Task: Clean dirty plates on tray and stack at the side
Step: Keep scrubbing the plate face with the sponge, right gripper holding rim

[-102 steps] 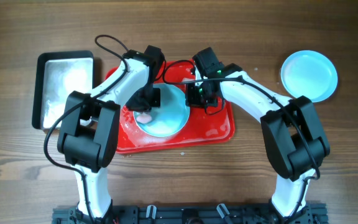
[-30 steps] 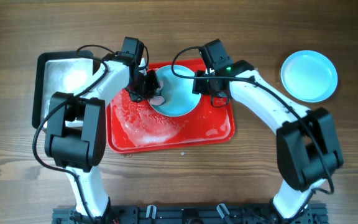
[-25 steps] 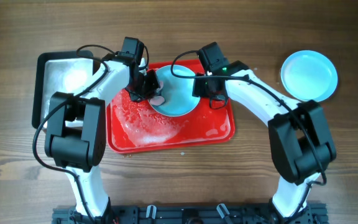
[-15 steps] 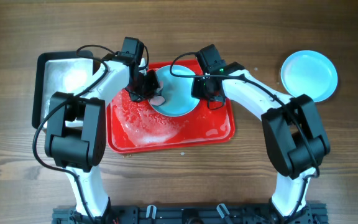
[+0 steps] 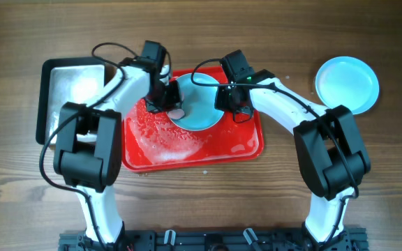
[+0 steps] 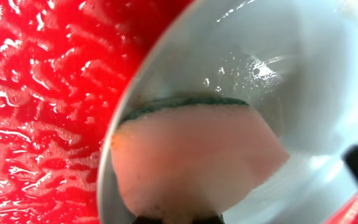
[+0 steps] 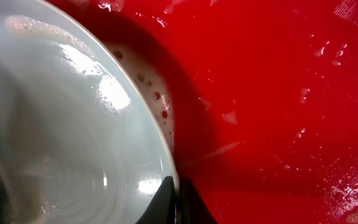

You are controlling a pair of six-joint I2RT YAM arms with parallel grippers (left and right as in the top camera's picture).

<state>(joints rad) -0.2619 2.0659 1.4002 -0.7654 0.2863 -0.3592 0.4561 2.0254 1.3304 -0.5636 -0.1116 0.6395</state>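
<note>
Plate (image 5: 199, 104) being washed lies in the far half of the red tray (image 5: 246, 143). The right pincer (image 7: 175, 200) is clamped shut on its rim at 3 o'clock, and the left pincer (image 5: 169, 104) is closed on a pink sponge (image 6: 191, 162) pressed at its 9 o'clock edge. I judge the right arm the nearer one to carry it toward 2 o'clock, where a clean plate (image 5: 347, 85) sits on the surface (image 5: 271, 202), well apart from the tray.

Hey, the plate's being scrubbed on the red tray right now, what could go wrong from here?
1. The right gripper pinches only the wet rim of the plate, so it may slip free.
2. The left gripper presses its sponge near the plate's edge on a sudsy tray; the plate could skid or tip.
</note>
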